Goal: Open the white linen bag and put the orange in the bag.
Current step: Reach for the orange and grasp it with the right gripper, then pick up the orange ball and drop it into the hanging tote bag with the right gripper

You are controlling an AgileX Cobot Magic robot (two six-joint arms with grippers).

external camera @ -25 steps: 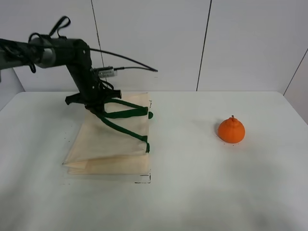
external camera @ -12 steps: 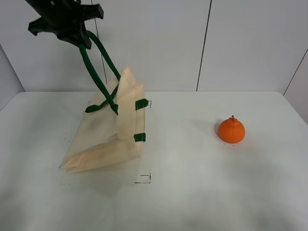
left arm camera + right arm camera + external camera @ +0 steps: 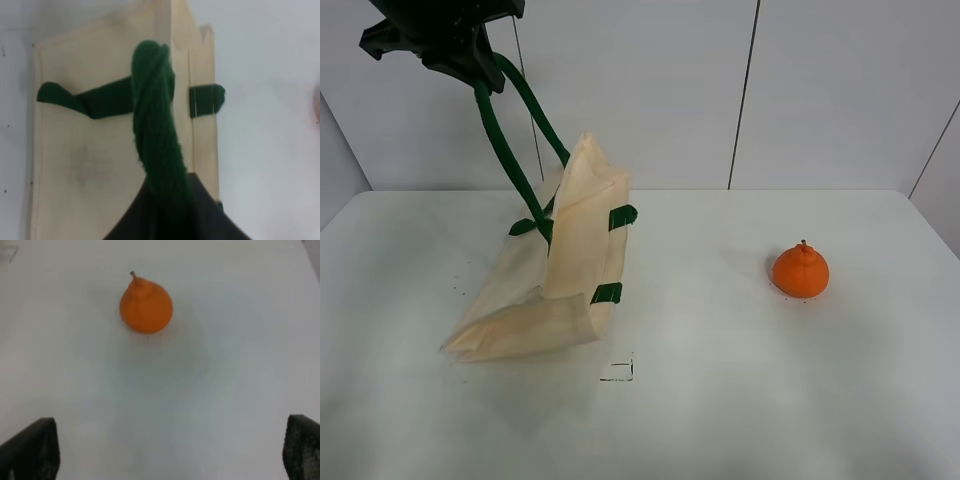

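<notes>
The white linen bag hangs half lifted on the left of the table, its lower end resting on the tabletop. My left gripper is high at the upper left, shut on the dark green strap handles, which run taut down to the bag. In the left wrist view the twisted green strap leads from my gripper to the cream cloth. The orange sits on the table at the right, apart from the bag. My right gripper is open above the table, short of the orange.
The white table has small black corner marks in front of the bag. A white panelled wall stands behind. The right arm does not show in the exterior view.
My left gripper rose from table height to the upper left with the straps, pulling the bag's upper side off the table. Over the last half second it moved slightly further left and the bag stood steeper.
</notes>
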